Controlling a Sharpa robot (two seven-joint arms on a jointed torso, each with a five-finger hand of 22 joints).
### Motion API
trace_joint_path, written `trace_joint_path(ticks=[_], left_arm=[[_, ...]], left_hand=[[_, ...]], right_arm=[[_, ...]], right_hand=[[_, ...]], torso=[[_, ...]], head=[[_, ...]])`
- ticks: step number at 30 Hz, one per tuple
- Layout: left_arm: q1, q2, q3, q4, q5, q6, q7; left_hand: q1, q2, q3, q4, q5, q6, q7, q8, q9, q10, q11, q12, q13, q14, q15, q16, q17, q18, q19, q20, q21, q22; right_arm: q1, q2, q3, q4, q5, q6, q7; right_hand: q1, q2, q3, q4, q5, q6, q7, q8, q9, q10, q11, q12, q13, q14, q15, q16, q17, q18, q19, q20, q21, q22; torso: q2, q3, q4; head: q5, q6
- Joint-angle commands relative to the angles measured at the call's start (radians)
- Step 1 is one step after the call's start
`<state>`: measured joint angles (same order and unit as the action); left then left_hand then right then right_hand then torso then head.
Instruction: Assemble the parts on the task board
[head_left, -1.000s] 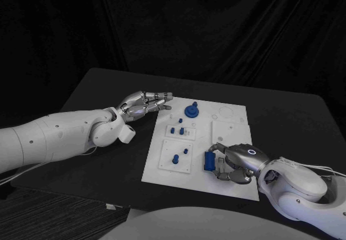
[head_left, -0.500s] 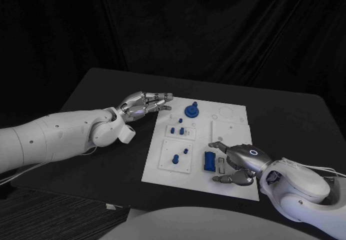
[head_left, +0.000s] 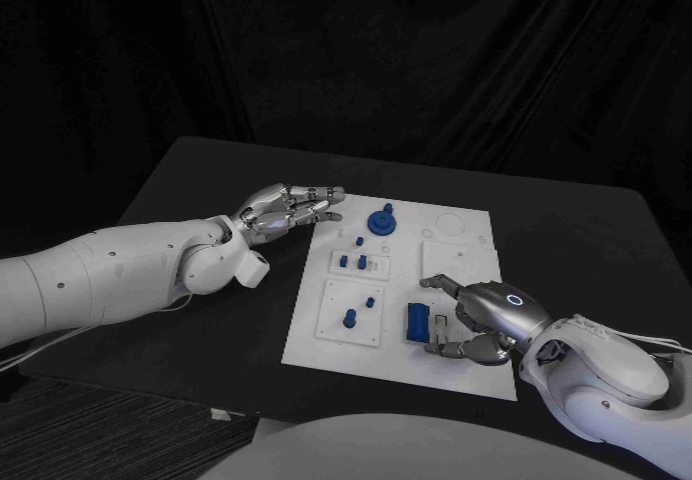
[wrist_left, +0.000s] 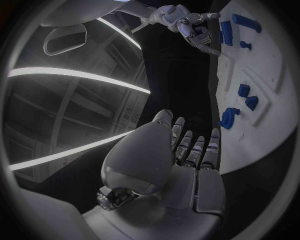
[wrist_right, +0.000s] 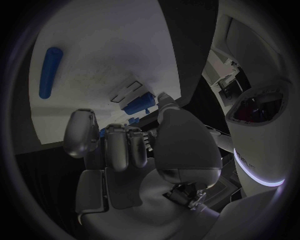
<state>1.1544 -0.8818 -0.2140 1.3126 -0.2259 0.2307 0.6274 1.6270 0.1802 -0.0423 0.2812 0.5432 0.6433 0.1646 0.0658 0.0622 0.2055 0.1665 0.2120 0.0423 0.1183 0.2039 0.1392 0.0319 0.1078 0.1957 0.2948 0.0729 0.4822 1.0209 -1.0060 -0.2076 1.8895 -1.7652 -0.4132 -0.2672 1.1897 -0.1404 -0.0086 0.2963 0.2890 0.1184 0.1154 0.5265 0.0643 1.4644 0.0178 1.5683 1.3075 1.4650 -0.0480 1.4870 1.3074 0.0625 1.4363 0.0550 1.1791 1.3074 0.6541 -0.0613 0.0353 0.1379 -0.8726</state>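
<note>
1. The left hand (head_left: 293, 208) hovers over the black table (head_left: 188, 190), just off the far left corner of the task board (head_left: 462, 375). Its fingers (wrist_left: 194, 150) lie extended and close side by side, and they hold nothing.
2. The white task board lies in the middle of the table. A round blue knob-like part (head_left: 384, 221) stands near its far edge, just beside the left hand's fingertips but apart from them.
3. Small blue pegs (head_left: 361, 262) stand in a raised plate below the knob, and two more blue parts (head_left: 351, 318) sit in the next plate nearer the robot.
4. An oblong blue block (head_left: 417, 322) lies on the board to the right of those plates.
5. The right hand (head_left: 483, 318) sits over the near right part of the board, just beside the block. Its fingers (wrist_right: 125, 145) are curled inwards; they hold nothing.
</note>
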Motion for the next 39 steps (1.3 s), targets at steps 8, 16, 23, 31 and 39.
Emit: trace_joint_path(ticks=[8, 16, 23, 31, 39], left_arm=[[-0.002, 0.001, 0.001, 0.003, 0.006, 0.013, 0.009], [-0.002, 0.004, 0.001, 0.002, 0.006, 0.016, 0.007], [-0.003, 0.004, 0.001, 0.001, 0.006, 0.018, 0.006], [-0.003, 0.004, 0.001, 0.000, 0.006, 0.020, 0.004], [-0.004, 0.003, 0.001, -0.001, 0.006, 0.021, 0.005]], left_hand=[[0.006, 0.002, 0.007, 0.000, 0.004, 0.004, 0.005, 0.006, 0.001, 0.001, 0.006, 0.004, 0.001, -0.001, 0.004, 0.004, 0.001, -0.009, 0.007, -0.001, 0.004, 0.001], [0.006, 0.002, 0.007, 0.000, 0.004, 0.004, 0.005, 0.006, 0.001, 0.001, 0.006, 0.004, 0.001, -0.001, 0.004, 0.004, 0.001, -0.009, 0.007, -0.001, 0.004, 0.001], [0.007, 0.002, 0.009, -0.001, 0.005, 0.004, 0.006, 0.006, 0.001, 0.000, 0.007, 0.004, 0.001, -0.001, 0.004, 0.004, 0.001, -0.010, 0.007, -0.001, 0.004, 0.000], [0.007, 0.002, 0.009, -0.001, 0.005, 0.004, 0.006, 0.006, 0.001, 0.000, 0.007, 0.004, 0.001, -0.001, 0.004, 0.004, 0.001, -0.010, 0.007, -0.001, 0.004, 0.000], [0.007, 0.002, 0.011, -0.001, 0.005, 0.002, 0.006, 0.006, 0.001, 0.000, 0.007, 0.003, 0.001, -0.002, 0.004, 0.004, 0.001, -0.010, 0.008, -0.001, 0.005, 0.001]], right_arm=[[-0.001, 0.026, 0.000, -0.027, 0.005, -0.004, 0.002], [-0.002, 0.045, 0.000, -0.042, 0.005, 0.016, -0.001], [-0.004, 0.055, 0.000, -0.046, 0.005, 0.023, -0.001], [-0.004, 0.050, 0.000, -0.039, 0.005, 0.006, 0.014], [-0.003, 0.022, 0.000, -0.014, 0.047, -0.041, 0.042]], right_hand=[[0.033, 0.069, 0.035, -0.010, 0.104, 0.026, 0.000, 0.010, -0.007, 0.106, -0.004, 0.003, 0.263, 0.074, -0.005, -0.007, 0.133, 0.020, 0.001, 0.001, -0.016, 0.153], [0.079, 0.084, 0.046, -0.025, 0.196, 0.036, 0.000, 0.005, -0.008, 0.106, -0.004, 0.003, 0.263, 0.072, -0.006, -0.011, 0.127, 0.021, -0.001, 0.000, -0.026, 0.152], [0.103, 0.078, 0.025, -0.026, -0.010, 0.062, 0.000, 0.019, -0.006, 0.106, -0.004, 0.003, 0.263, 0.072, -0.005, -0.012, 0.124, 0.021, 0.001, 0.000, -0.029, 0.152], [0.013, -0.133, -0.118, 0.007, -0.229, 0.092, -0.001, 0.030, -0.003, 0.105, -0.005, 0.001, 0.261, 0.072, -0.007, -0.012, 0.124, 0.019, 0.005, -0.002, -0.023, 0.155], [-0.041, -0.160, -0.253, 0.007, -0.222, 0.117, -0.008, 0.051, 0.000, 0.102, -0.010, -0.001, 0.257, 0.073, -0.011, -0.010, 0.127, 0.017, 0.008, -0.005, -0.012, 0.158]], torso=[[0.001, 0.0002, 0.0003], [0.001, -0.0002, -0.0001], [0.001, 0.0002, 0.0004], [0.000, -0.0001, -0.0003], [0.000, -0.0001, -0.0005]], head=[[0.003, 0.000], [0.003, 0.000], [0.004, 0.000], [0.006, 0.000], [0.008, 0.000]])
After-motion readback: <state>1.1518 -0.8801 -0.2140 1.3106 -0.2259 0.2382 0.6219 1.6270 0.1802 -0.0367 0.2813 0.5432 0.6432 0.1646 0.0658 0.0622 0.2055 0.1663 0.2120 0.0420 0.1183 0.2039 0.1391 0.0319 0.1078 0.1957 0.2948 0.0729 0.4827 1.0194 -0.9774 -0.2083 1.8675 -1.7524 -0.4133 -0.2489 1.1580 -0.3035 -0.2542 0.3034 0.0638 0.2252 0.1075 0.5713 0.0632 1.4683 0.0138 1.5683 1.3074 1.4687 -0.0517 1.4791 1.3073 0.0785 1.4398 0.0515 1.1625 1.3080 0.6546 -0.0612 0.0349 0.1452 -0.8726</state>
